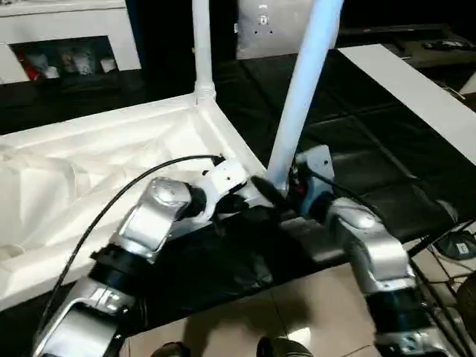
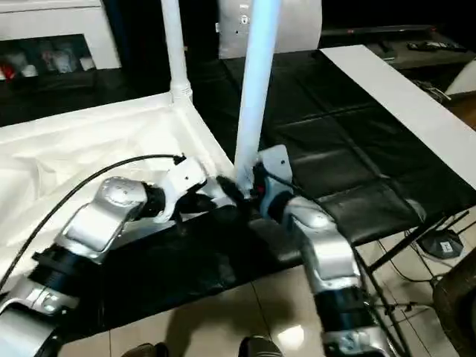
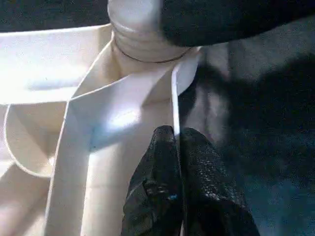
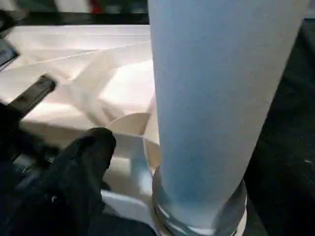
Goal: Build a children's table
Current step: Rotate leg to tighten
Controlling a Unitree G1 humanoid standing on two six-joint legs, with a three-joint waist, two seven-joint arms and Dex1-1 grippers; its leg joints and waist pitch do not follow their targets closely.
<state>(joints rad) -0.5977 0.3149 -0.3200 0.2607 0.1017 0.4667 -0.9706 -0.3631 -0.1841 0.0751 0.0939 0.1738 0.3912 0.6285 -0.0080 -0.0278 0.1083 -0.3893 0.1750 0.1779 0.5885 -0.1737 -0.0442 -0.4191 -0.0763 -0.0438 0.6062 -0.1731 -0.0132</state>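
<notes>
The children's table top [image 1: 97, 171] lies upside down on a black surface, ribbed underside up. One white leg [image 1: 202, 52] stands in its far corner. A second leg [image 1: 301, 97] stands in the near right corner socket, leaning slightly to the right. My right gripper [image 1: 286, 190] is half open at this leg just above its base; one black finger [image 4: 78, 167] shows beside the leg [image 4: 216, 98]. My left gripper [image 3: 176, 147] is shut on the top's thin rim wall [image 3: 173, 103] just beside that corner, one finger on each side.
A flat white board [image 1: 416, 89] lies on the black surface to the right. A white cabinet [image 1: 67, 37] stands at the back left. The surface's front edge [image 1: 297, 275] drops to a tiled floor, with cables and a stand [image 1: 457, 245] at the right.
</notes>
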